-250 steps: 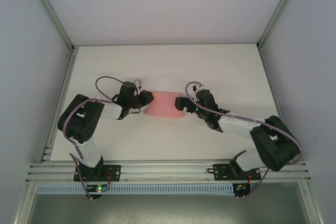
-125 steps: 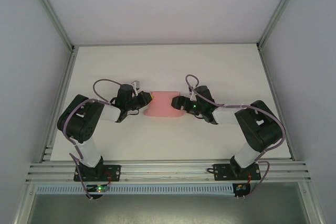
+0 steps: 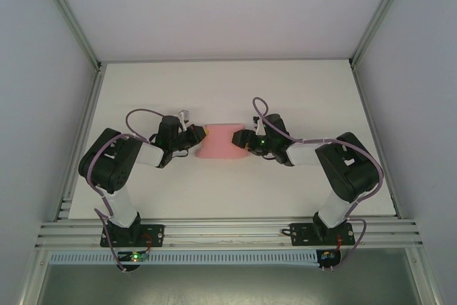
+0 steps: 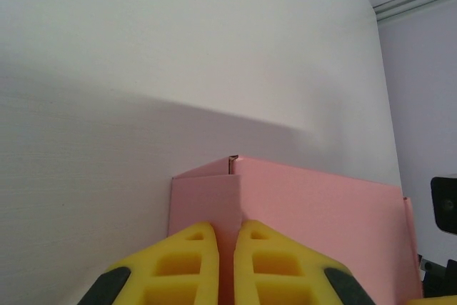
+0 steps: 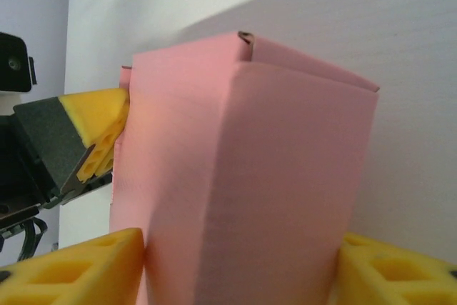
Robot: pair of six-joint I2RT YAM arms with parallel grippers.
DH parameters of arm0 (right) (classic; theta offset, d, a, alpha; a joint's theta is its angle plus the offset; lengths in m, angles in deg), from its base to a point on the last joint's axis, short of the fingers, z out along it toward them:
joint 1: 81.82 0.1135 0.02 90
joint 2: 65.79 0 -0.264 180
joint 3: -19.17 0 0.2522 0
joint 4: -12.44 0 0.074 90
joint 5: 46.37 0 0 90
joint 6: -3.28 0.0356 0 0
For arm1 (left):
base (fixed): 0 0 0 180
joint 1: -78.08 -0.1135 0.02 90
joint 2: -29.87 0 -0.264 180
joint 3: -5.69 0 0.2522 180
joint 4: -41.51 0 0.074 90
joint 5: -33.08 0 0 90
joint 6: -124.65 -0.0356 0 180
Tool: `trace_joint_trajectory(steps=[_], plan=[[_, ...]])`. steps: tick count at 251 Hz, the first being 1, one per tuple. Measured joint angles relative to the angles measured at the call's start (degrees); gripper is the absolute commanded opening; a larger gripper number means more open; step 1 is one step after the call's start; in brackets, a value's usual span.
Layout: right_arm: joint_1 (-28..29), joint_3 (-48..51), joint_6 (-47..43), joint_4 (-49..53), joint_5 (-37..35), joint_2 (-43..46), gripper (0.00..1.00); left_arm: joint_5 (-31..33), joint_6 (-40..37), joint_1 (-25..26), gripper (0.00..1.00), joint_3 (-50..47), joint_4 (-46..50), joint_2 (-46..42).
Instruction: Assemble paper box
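On table, paper box, long axis left-right

The paper box — pink thin card, folded up into a creased rectangular shell — sat mid-table, one corner seam slightly gapped.

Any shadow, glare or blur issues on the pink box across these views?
Top external: even diffuse light, no glare; paper box crisp but small. Left wrist: broad soft shadow across the table behind the box; left tool slightly soft up close. Right wrist: box's near face soft-focus, shaded table behind it, no glare.
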Motion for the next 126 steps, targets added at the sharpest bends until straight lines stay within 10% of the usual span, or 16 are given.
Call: trace_joint_trajectory(steps=[48, 70, 100, 126], plan=[[-0.42, 0.0, 1.18, -0.33, 0.46, 0.24, 0.43, -0.52, 0.13, -0.2, 0.11, 0.02, -0.13, 0.0], [-0.57, 0.02, 1.4, -0.11, 0.37, 0.98, 0.43, -1.01, -0.22, -0.2, 0.36, 0.2, -0.09, -0.04], [-0.96, 0.26, 1.4, 0.52, 0.63, 3.58, 0.43, -0.55, -3.28, -0.09, 0.98, 1.33, 4.5, -2.64], [-1.9, 0.72, 1.6, 0.46, 1.44, 7.15, 0.43, 2.32, -10.58, 0.72, 1.0, 4.87, 14.29, -9.38]])
